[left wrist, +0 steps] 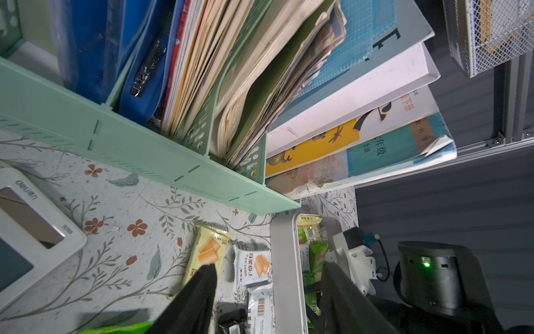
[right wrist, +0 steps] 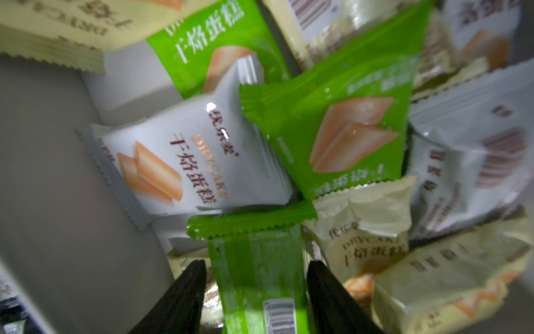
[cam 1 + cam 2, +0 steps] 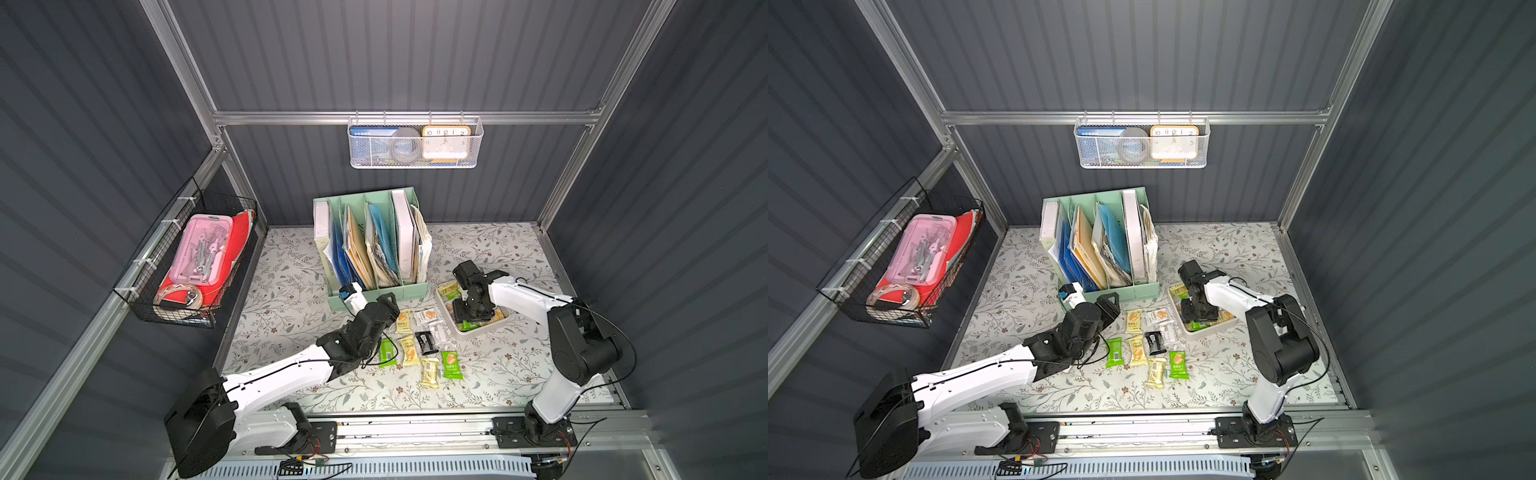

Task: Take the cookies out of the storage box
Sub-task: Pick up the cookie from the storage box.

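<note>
The storage box (image 3: 445, 308) (image 3: 1177, 322) is a shallow white tray right of the file organiser, and several cookies in green, yellow and white wrappers lie in it (image 2: 341, 136). Several more cookies (image 3: 409, 351) (image 3: 1137, 351) lie loose on the floral mat to its left, one of them black (image 3: 424, 343). My right gripper (image 3: 471, 318) (image 2: 257, 263) reaches down into the box, open, its jaws either side of a green packet (image 2: 260, 277). My left gripper (image 3: 388, 305) (image 1: 268, 289) hovers open over the loose cookies, next to the box wall (image 1: 286, 260), holding nothing.
A mint green file organiser (image 3: 374, 249) full of folders stands just behind the left gripper. A white calculator (image 1: 29, 225) lies on the mat near it. A white mesh basket (image 3: 415, 143) hangs on the back wall, a black wire basket (image 3: 187, 257) on the left wall.
</note>
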Robot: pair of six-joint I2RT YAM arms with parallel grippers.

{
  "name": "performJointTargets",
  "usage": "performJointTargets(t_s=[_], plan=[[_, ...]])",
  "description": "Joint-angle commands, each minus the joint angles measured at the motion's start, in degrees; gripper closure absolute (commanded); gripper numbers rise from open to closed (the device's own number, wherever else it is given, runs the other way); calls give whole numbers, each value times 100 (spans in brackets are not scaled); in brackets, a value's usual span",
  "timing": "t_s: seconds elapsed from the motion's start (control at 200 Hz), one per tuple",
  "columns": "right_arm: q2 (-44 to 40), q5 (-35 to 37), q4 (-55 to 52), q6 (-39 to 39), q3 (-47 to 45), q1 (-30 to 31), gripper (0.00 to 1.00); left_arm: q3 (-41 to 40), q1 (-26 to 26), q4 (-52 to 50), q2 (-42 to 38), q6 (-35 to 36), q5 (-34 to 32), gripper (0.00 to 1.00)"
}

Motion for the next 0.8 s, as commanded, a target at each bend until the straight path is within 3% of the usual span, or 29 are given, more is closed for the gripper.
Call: performJointTargets(t_s=[0.0,0.465,0.795], plan=[[66,107,-11,-76,-40,-22,40,-74,45,81,38,85,68,37],[8,210,-23,-96,12,-22,53,-55,49,30,-32,51,44,38],[-766,82,-263,-99,46,-14,56,-47,62,55,-32,43,66,38]])
